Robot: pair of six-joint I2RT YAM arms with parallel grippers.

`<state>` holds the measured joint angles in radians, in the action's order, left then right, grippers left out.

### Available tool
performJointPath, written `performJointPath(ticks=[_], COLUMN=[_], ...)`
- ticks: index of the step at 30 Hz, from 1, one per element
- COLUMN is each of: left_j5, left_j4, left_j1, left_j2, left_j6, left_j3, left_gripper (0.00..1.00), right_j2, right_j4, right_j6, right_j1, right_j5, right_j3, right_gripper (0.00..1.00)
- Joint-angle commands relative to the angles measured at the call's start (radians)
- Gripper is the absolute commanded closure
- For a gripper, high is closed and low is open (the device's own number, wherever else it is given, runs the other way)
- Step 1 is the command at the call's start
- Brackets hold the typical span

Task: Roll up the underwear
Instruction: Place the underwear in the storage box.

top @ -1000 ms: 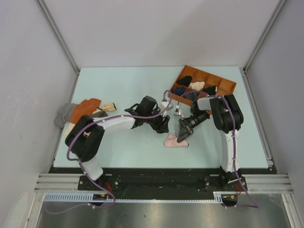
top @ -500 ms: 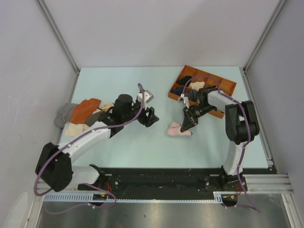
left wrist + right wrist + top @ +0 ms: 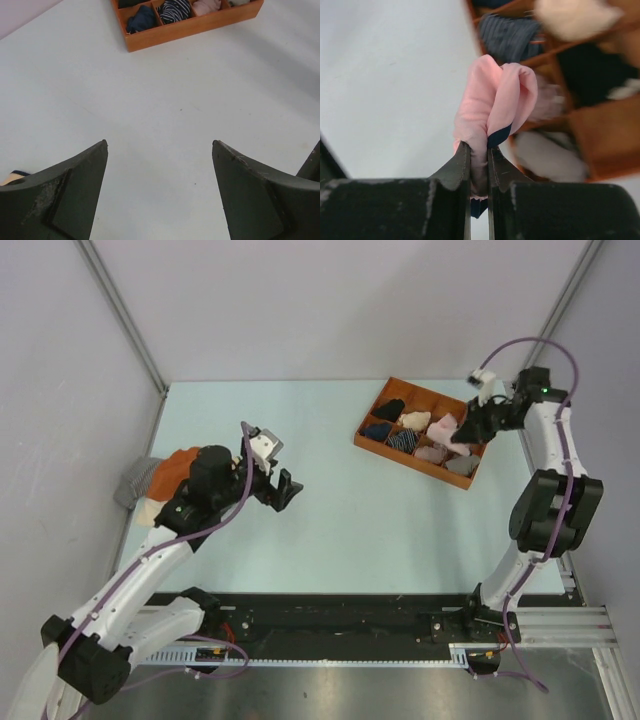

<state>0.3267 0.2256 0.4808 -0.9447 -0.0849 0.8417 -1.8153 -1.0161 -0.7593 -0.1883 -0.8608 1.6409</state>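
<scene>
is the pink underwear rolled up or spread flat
Rolled up: the underwear is a compact bundle pinched by the right end effector over the tray.

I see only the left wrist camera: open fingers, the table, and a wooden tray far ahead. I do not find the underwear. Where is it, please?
Observer: The right gripper holds the underwear, shut on its bunched pink fabric.
Operator: And where is that gripper?
Observer: In the top view it is over the right end of the wooden tray.
Operator: Are other clothes outside the tray?
Observer: Yes, a pile with an orange cloth lies at the left edge of the table.
</scene>
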Motion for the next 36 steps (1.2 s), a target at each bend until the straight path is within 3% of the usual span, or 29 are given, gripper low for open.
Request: performJointPath(ticks=[1,11,36], left_j5=[-0.060,-0.106,-0.103], left_j4=[0.100,0.090,0.096], left_j1=[-0.008,-0.008,-0.015], left_j2=[0.063,0.086,0.058], left_j6=[-0.111,-0.150,-0.156], left_j3=[-0.021,-0.084,-0.087], left_gripper=[0.11,0.10,0.10], right_j2=[-0.083,-0.226,-0.249], right_j4=[0.095,0.266,0.356], right_j6=[0.043,-0.028,-0.117], right_j1=[-0.055,-0.071,-0.120], right_j5=[0.144,0.315,0.272], right_j3=[0.118,0.177,0.134], right_gripper=[1.00,1.00,1.00])
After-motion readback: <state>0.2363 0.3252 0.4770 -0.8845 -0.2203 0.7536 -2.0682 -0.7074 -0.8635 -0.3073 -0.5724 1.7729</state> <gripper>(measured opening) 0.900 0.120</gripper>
